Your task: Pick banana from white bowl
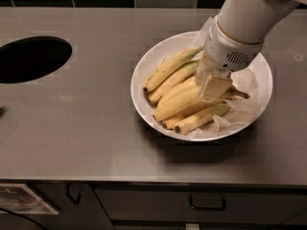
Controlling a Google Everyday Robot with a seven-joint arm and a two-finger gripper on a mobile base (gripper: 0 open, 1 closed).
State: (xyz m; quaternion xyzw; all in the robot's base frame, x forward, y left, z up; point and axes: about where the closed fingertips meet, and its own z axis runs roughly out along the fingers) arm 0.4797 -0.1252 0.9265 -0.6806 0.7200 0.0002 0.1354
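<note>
A wide white bowl (144,71) sits on the steel counter, lined with crinkled white paper (240,116). Several yellow bananas (180,102) lie in it, fanned out with their tips toward the lower left. My gripper (213,86) comes down from the upper right on a thick white arm (252,13) and sits on top of the bunch, near the bananas' stem ends at the bowl's middle. Its beige fingers touch the upper bananas.
A round dark hole (31,59) is cut in the counter (86,128) at the left. Black tiles run along the back wall. Drawers with dark handles (206,205) are below the counter's front edge.
</note>
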